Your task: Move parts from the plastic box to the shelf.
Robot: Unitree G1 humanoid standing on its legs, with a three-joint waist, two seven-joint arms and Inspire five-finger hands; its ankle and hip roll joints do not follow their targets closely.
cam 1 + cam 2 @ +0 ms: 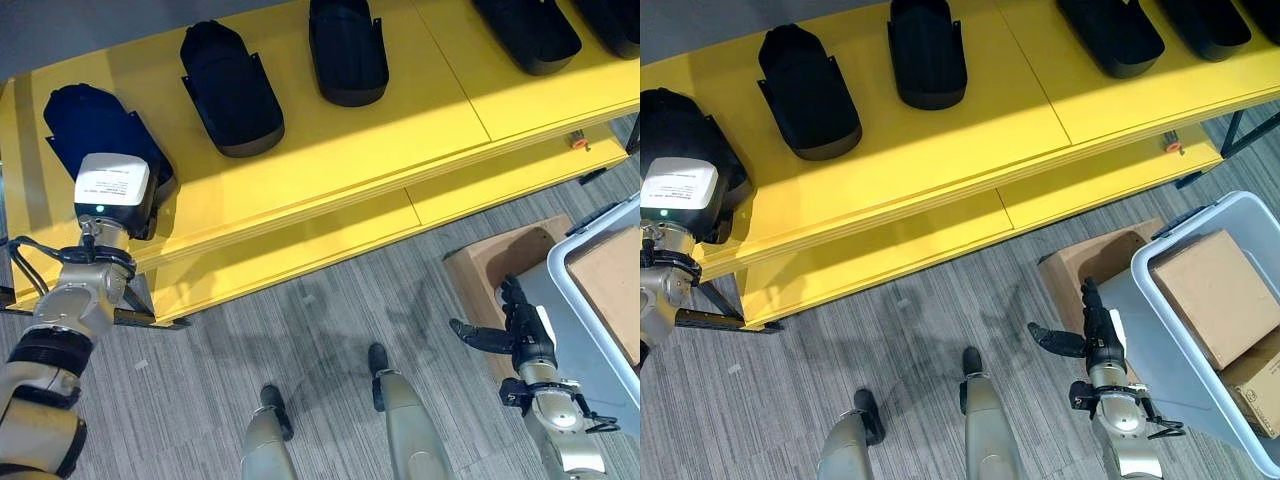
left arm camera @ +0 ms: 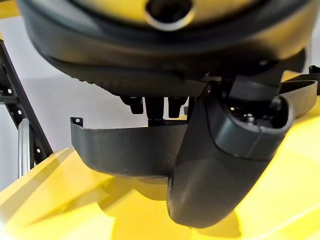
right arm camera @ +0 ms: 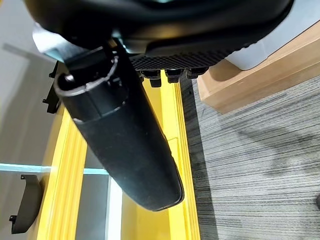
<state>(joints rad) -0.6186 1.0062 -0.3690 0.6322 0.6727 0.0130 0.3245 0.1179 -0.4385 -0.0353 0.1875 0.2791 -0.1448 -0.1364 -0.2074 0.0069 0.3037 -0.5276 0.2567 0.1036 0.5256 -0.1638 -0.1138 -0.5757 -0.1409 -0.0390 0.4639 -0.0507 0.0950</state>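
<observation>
Black part (image 1: 95, 130) sits at the left end of the yellow shelf (image 1: 340, 150), top board, close to the front edge. My left hand (image 2: 220, 165) is on it. In the left wrist view the thumb hangs in front of the part's curved wall, fingertips showing above the rim, so I can't tell whether they clamp it or lie loose.

More parts along the shelf to the right of this one: second part (image 1: 232, 90), third part (image 1: 347, 50), fourth part (image 1: 528, 30) and more beyond, all in a row, well apart from each other.

Right hand (image 1: 1095, 335) hangs off the shelf, high over the grey carpet floor (image 1: 300, 330), just beside the plastic box (image 1: 1160, 330). Fingers straight, thumb spread out to the side, holding nothing. Inside the box: cardboard cartons (image 1: 1215, 290). A cardboard carton (image 1: 1090, 265) stands on the floor between box and shelf.

Risks, as I judge them:
- Part lies near the shelf's front edge; pulling the left hand back with a finger hooked on the rim could drag it off onto the floor.
- Right hand is close to the box wall; a careless reach could knock the box.
</observation>
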